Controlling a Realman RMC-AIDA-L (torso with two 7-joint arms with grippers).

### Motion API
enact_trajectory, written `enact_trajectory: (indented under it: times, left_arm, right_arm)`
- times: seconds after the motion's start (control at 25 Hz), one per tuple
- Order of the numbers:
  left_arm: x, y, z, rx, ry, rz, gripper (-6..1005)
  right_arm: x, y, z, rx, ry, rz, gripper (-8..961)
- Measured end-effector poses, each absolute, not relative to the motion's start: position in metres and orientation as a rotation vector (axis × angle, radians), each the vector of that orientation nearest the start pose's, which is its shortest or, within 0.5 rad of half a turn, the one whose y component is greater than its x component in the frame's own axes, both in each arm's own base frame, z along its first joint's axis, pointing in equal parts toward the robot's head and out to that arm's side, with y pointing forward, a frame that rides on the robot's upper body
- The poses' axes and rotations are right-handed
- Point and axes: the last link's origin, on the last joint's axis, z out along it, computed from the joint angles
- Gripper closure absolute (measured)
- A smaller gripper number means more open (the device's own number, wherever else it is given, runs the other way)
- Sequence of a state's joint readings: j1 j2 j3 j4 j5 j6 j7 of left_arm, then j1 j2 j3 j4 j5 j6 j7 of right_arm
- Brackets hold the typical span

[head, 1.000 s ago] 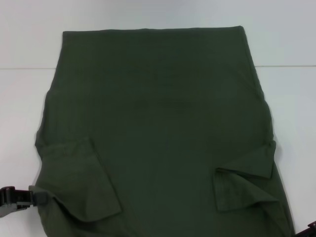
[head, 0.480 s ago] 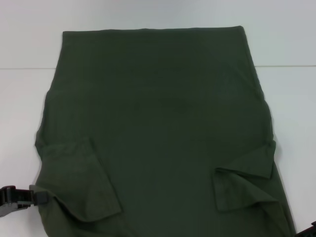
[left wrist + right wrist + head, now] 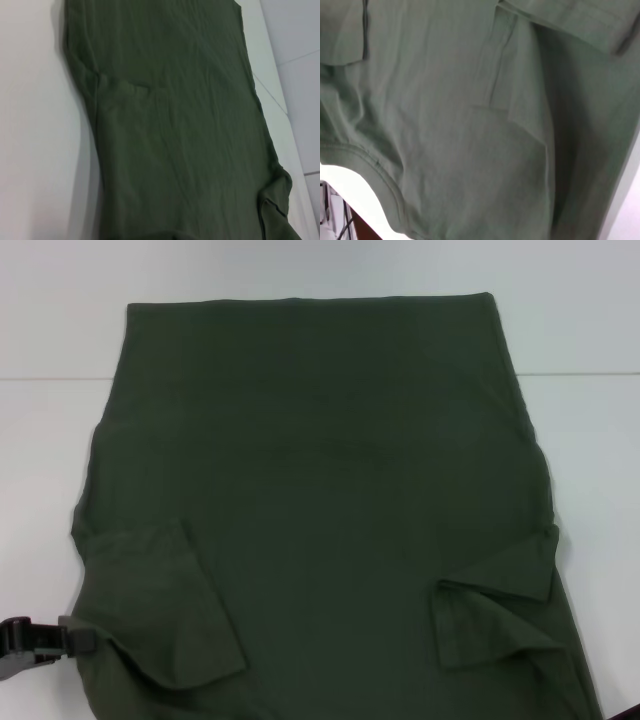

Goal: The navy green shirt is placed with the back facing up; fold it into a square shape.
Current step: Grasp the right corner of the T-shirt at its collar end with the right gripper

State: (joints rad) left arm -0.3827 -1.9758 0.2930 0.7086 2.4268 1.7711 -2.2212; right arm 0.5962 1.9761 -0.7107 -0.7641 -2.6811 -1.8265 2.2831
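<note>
One navy green shirt [image 3: 320, 500] lies flat and back-up across the white table [image 3: 590, 440], both short sleeves already folded inward onto the body near the robot. The left end effector [image 3: 40, 638] sits low at the shirt's near left edge, touching or just beside the cloth, though whether it is open or gripping cannot be told; only a dark sliver shows at the near right corner. To fold well, both near corners probably need an even pinch and a level carry toward the far hem.
</note>
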Motion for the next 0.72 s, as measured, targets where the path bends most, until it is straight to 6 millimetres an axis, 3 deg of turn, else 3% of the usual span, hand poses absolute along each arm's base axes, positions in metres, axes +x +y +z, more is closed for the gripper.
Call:
enact_trajectory:
  times: [0.72]
  left_arm:
    - [-0.359,0.254,0.065,-2.116,-2.04,-0.607,886]
  right_arm:
    - [0.297,0.296,0.016,-2.638,1.808,-0.337,372]
